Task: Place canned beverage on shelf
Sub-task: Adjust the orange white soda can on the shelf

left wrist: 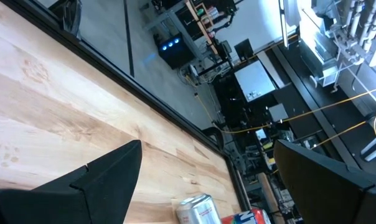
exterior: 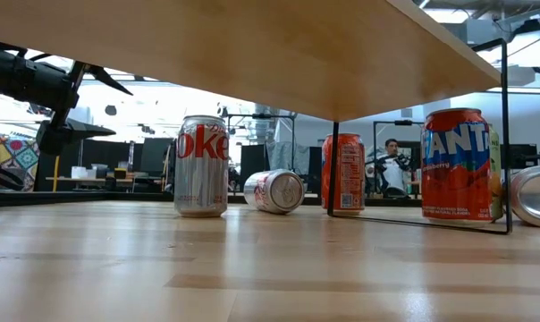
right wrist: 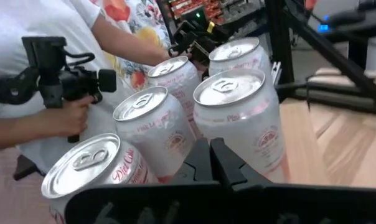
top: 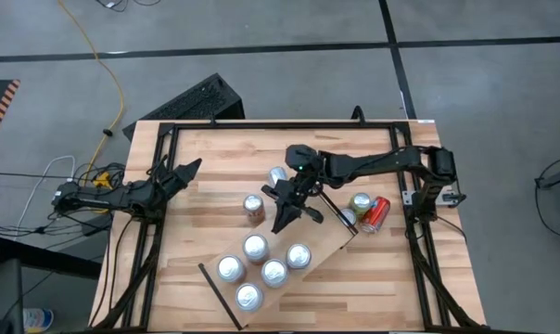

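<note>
Right gripper (top: 286, 220) clenched with nothing between its fingers, hanging over the far edge of the pale rectangular plain-wood shelf (top: 328, 249), close above the silver cans. Seen past the closed dark fingertips (right wrist: 214, 163) in the right wrist view: five upright silver drink cans (right wrist: 241, 118) standing together on the shelf board. Beyond them, a person's hand (right wrist: 73, 115) holding a black camera rig.

Off the shelf on the striped butcher-block tabletop (top: 206, 167): an upright can with a reddish label (top: 253, 208) near the gripper, a silver can lying on its side (top: 277, 176), and by the right arm's base a red can on its side (top: 375, 213) touching a green-topped can (top: 360, 203).

Left gripper (top: 185, 173) parted and holding nothing, at the table's left edge.
</note>
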### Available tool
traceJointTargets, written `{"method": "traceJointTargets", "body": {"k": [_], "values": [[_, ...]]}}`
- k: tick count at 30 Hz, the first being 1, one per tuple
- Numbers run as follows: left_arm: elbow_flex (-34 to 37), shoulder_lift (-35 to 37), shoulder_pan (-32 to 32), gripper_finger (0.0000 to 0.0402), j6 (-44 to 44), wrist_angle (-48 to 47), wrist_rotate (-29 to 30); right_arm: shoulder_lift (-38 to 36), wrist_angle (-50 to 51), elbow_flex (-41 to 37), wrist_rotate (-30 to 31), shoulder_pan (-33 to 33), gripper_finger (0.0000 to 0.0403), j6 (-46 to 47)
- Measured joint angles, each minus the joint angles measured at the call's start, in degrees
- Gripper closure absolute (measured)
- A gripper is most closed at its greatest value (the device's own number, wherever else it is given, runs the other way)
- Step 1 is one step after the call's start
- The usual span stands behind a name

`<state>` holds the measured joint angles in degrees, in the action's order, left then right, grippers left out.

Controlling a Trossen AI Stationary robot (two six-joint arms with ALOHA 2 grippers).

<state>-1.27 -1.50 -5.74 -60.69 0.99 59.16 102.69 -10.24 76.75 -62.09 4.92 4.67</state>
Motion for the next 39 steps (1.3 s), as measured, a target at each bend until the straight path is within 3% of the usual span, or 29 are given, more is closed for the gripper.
{"method": "traceJointTargets", "body": {"k": [5,14,18,26,39], "values": [[0.02,0.00,0.00,0.0051,-0.02,0.00,-0.05,0.00,1.63,0.00,3.51,0.03,0.0403,5.48],[0.00,0.00,0.00,0.0051,-0.09,0.00,-0.28,0.00,2.54,0.00,10.12,-0.54,0.0403,35.22],[0.01,0.00,0.00,0.0051,-0.11,0.02,-0.28,0.00,2.68,0.00,14.70,-1.83,0.0403,41.32],[0.01,0.00,0.00,0.0051,-0.22,0.05,-0.67,0.00,8.17,0.00,23.87,-4.14,0.0403,45.06],[0.02,0.00,0.00,0.0051,-0.09,0.22,-1.86,-1.12,11.26,0.00,26.68,-6.12,0.0403,46.94]]}}
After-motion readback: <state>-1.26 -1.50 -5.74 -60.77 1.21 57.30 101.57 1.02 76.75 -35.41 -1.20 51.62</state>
